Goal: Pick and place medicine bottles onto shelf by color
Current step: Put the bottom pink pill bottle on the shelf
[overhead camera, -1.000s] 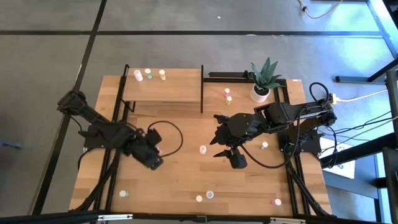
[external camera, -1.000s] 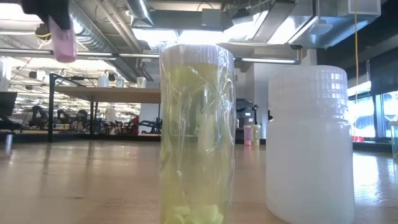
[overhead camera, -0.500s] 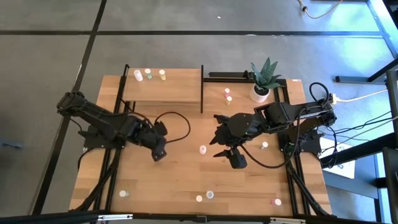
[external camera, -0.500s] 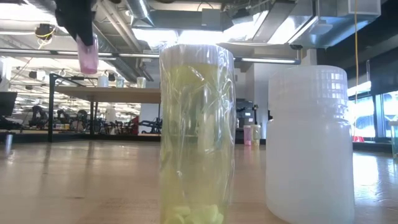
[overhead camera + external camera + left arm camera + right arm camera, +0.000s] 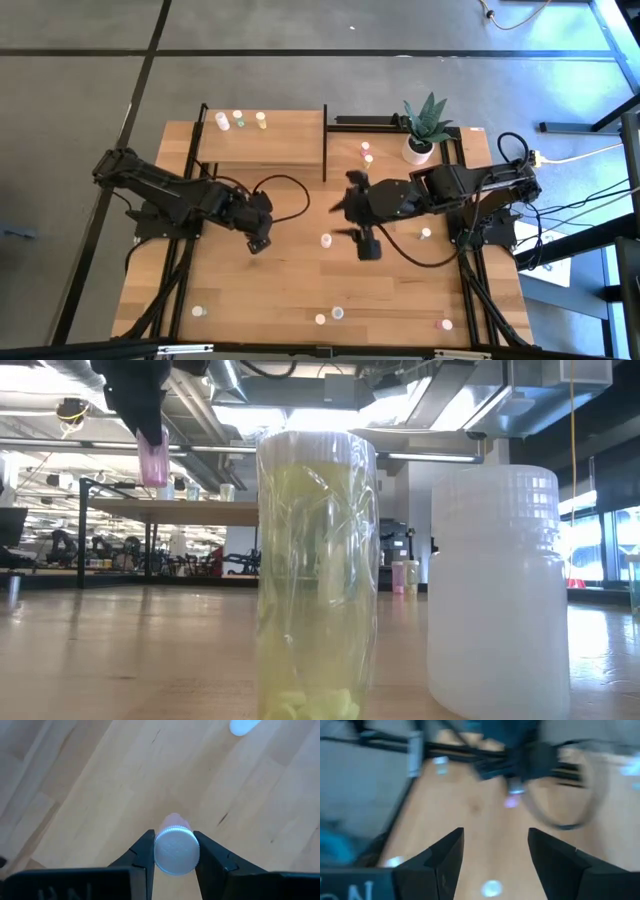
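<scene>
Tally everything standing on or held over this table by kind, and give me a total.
Medicine bottles: 12 (3 on the shelf, 8 loose on the tabletop, 1 pink bottle held in the left end effector)
Shelf: 1
Potted plant: 1
Total: 14

Looked like big workshop or lab: bare pipes [image 5: 180, 420] and lights on ceiling, long worktable [image 5: 170, 512] far back, grey floor [image 5: 300, 80], cables [image 5: 575, 215] beside wooden table [image 5: 300, 290].
</scene>
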Available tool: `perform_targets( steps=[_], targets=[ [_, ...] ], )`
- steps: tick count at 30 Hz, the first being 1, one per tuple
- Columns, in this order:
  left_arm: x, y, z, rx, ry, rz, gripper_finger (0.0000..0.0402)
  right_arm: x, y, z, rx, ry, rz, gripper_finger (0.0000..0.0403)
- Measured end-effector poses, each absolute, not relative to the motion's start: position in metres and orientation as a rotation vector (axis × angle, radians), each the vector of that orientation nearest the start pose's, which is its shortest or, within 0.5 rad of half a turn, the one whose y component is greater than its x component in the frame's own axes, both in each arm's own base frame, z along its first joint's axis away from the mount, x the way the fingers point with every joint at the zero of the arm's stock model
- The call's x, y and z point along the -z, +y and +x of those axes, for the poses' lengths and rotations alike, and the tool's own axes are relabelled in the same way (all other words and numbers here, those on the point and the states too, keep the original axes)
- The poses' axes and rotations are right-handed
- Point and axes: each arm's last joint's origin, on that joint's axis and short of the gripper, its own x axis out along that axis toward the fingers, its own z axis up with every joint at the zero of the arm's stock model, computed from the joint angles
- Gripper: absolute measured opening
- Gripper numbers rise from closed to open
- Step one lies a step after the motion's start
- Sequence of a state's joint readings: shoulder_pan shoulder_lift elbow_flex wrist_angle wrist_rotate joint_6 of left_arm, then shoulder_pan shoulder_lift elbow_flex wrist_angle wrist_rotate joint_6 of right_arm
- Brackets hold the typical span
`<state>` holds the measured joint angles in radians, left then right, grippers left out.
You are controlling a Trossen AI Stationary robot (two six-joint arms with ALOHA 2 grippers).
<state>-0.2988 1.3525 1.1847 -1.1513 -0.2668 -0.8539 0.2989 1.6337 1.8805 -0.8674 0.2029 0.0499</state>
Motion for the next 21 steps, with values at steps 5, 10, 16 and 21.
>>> perform_targets(
  steps=[5, 10, 16, 21],
  targets=[
    [-0.275, -0.061, 0.241, -0.529, 1.21, -0.346, 0.0091, -0.431, 0.088, 0.326, 0.107, 0.569, -0.13, 0.0223],
    [-0.263, -0.059, 0.251, -0.554, 1.249, -0.326, 0.0091, -0.431, 0.087, 0.326, 0.144, 0.564, -0.144, 0.0223],
    [-0.248, -0.053, 0.265, -0.578, 1.265, -0.299, 0.0091, -0.431, 0.087, 0.325, 0.145, 0.565, -0.146, 0.0223],
    [-0.236, -0.048, 0.28, -0.559, 1.259, -0.271, 0.0091, -0.431, 0.087, 0.325, 0.144, 0.565, -0.147, 0.0223]
  ],
)
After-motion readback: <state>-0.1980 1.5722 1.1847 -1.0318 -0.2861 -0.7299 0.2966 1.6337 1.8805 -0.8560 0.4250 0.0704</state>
